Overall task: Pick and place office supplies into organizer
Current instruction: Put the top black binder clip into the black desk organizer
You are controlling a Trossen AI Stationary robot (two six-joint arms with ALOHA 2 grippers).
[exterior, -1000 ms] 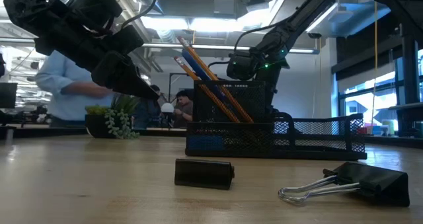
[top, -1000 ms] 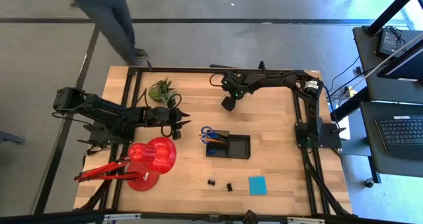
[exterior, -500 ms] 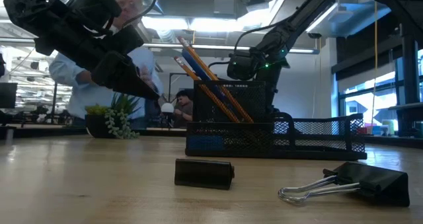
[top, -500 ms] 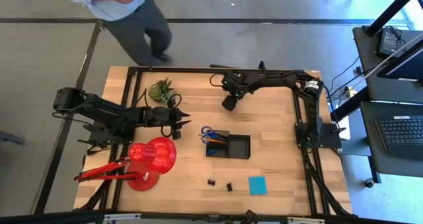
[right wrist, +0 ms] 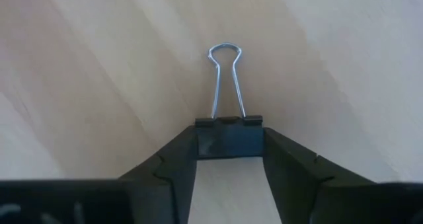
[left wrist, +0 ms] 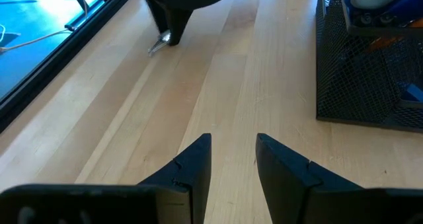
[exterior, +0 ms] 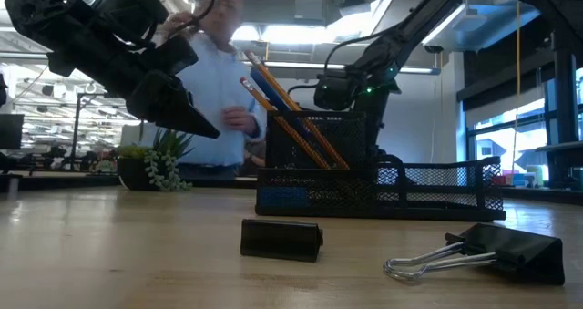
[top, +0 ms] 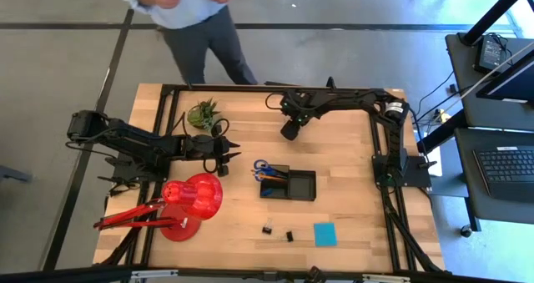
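Right pincer (right wrist: 230, 159) clamped on black binder clip (right wrist: 229, 135), left pincer (left wrist: 232, 159) spread, empty, near organizer (left wrist: 357, 85)

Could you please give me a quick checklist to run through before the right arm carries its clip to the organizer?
1. Binder clip between right gripper fingers: ok.
2. Clip lifted off the table: cannot tell.
3. Organizer low compartment free: ok.
4. Left gripper away from the organizer: ok, open beside it.
5. Path from right gripper to organizer free: ok.
6. Person off the table: ok, standing at its far edge.
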